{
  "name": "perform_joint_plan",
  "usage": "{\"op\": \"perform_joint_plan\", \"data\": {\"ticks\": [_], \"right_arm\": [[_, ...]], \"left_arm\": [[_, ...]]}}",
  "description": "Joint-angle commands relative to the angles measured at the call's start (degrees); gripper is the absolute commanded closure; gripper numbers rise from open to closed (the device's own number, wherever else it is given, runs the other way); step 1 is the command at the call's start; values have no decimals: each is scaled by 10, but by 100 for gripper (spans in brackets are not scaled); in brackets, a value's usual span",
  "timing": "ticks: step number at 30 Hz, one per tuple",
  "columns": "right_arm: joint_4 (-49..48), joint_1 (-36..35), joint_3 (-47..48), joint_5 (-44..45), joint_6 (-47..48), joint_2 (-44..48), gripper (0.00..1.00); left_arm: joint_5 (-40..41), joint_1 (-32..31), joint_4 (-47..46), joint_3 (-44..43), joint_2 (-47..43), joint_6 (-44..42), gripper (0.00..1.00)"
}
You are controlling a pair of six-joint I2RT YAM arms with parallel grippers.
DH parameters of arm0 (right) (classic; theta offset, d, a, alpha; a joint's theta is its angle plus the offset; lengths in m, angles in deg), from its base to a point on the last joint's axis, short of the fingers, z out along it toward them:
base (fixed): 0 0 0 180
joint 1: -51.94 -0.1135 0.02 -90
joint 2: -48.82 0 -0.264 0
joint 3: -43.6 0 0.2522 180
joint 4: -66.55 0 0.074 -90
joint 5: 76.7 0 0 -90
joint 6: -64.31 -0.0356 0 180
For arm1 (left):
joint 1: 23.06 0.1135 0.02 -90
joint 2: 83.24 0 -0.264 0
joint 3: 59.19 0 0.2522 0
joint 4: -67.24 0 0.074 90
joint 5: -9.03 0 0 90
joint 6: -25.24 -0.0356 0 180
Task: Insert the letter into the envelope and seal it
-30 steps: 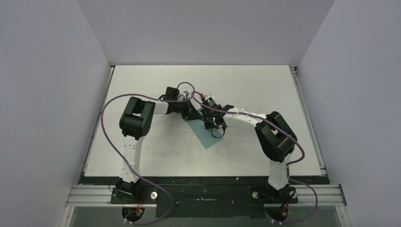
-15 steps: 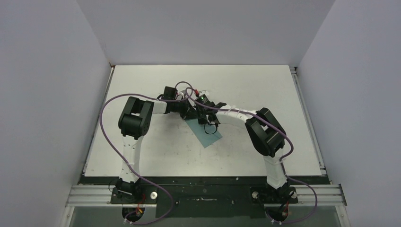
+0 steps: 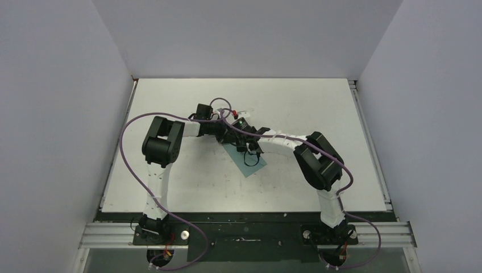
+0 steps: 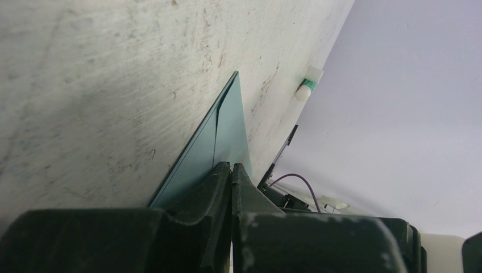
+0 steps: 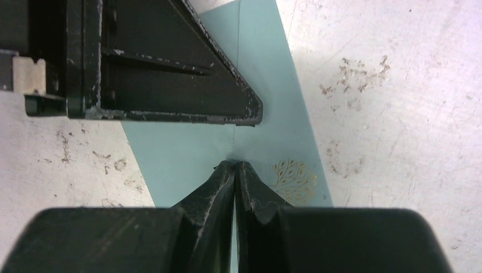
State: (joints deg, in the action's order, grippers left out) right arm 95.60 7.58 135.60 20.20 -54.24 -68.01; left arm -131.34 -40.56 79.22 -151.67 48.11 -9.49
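Two white-and-black robot arms are seen bent inward over the scuffed pale grey bench (image 3: 187, 102), their two grippers brought together above its middle. One flat teal blue-green paper envelope (image 5: 261, 62) is laid on the bench there, set at a slant to the bench edges, and it is the only envelope in view.

The left gripper (image 4: 231, 169) is shown with its two black fingers pressed together, no gap left between them and nothing caught there. The tips are set down on the envelope near one end. A straight seam is seen running away from those tips along the teal paper.

The right gripper (image 5: 235, 166) is likewise closed finger against finger, empty, with its tips resting on the envelope's face. Just beside them one small gold leaf-like ornament (image 5: 295, 180) is printed on the paper. In the right wrist view a black finger of the left gripper is seen lying across the envelope's far part — close to the right gripper's tips, though whether the two touch cannot be told.

One small white-and-green stick (image 4: 307, 90) lies on the bench beyond the envelope, apart from it. Purple cables are looped along both arms.
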Motion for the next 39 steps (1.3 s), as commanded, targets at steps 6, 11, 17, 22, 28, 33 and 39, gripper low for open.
{"op": "perform_joint_plan", "data": {"ticks": [6, 11, 17, 22, 28, 33, 39], "right_arm": [[57, -21, -80, -28, -44, 24, 95], [48, -1, -85, -24, -42, 27, 95], [29, 22, -106, -55, -43, 53, 95], [6, 40, -158, -73, -52, 84, 95], [-14, 95, -202, -110, -52, 138, 95], [34, 98, -204, -111, -28, 166, 95], [64, 91, -104, -100, 20, 161, 94]], "left_arm": [[104, 15, 48, 17, 33, -27, 100], [103, 15, 50, 16, 33, -30, 100], [101, 16, 54, 12, 34, -34, 100], [99, 17, 59, 7, 35, -38, 100], [101, 18, 63, 6, 34, -42, 100], [100, 17, 66, 2, 36, -42, 100], [82, 18, 56, -4, 25, -37, 100]]}}
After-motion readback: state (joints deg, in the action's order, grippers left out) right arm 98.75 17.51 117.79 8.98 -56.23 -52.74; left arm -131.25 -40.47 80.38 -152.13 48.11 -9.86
